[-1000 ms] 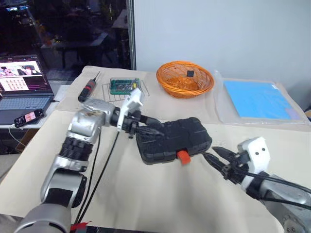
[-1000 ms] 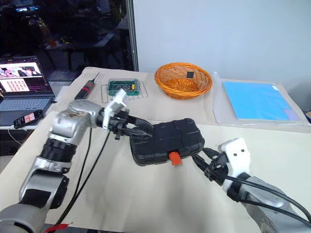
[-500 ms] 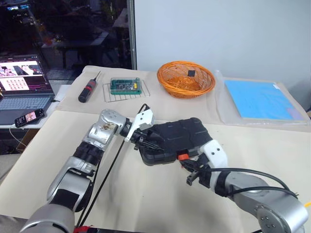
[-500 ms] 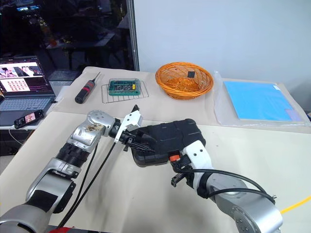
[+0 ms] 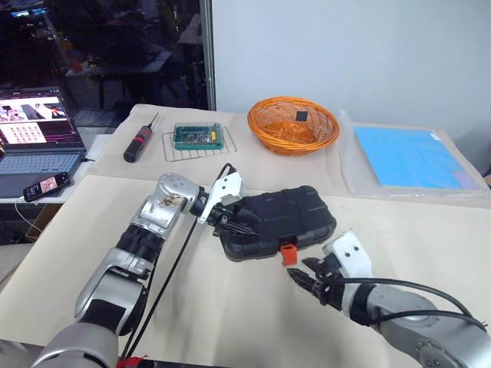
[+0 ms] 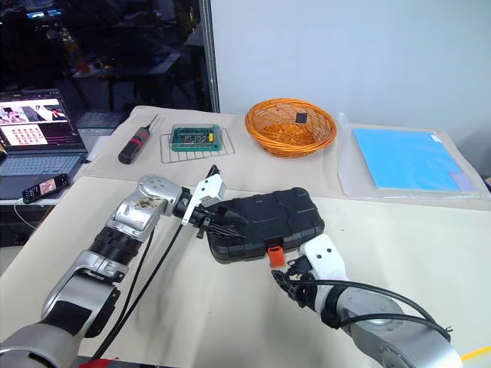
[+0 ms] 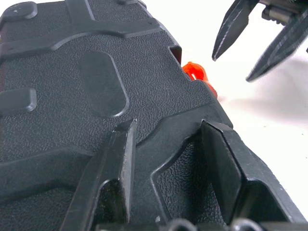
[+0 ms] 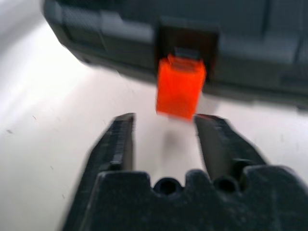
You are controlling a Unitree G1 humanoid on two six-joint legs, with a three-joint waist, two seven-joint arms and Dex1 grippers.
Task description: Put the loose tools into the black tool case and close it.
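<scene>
The black tool case (image 5: 280, 218) lies closed in the middle of the table, with its orange latch (image 5: 288, 254) sticking out from the near edge. My left gripper (image 5: 230, 222) rests on the lid's left end, its fingers (image 7: 115, 178) spread open on the ribbed shell (image 7: 72, 72). My right gripper (image 5: 303, 274) sits low on the table just in front of the latch (image 8: 180, 89). It is open, with its tips (image 8: 163, 120) short of the latch and nothing between them. The loose tools are at the back left.
An orange wicker basket (image 5: 292, 124) stands behind the case. A green box of bits (image 5: 197, 136) and a black-and-red screwdriver (image 5: 139, 142) lie at the back left. A blue sheet (image 5: 410, 157) lies at the back right. A laptop (image 5: 38, 134) and a phone (image 5: 46, 185) sit off the left edge.
My right gripper came in from the right to the latch, then drew back a little towards me and opened. My left gripper sank onto the lid, then kept still.
</scene>
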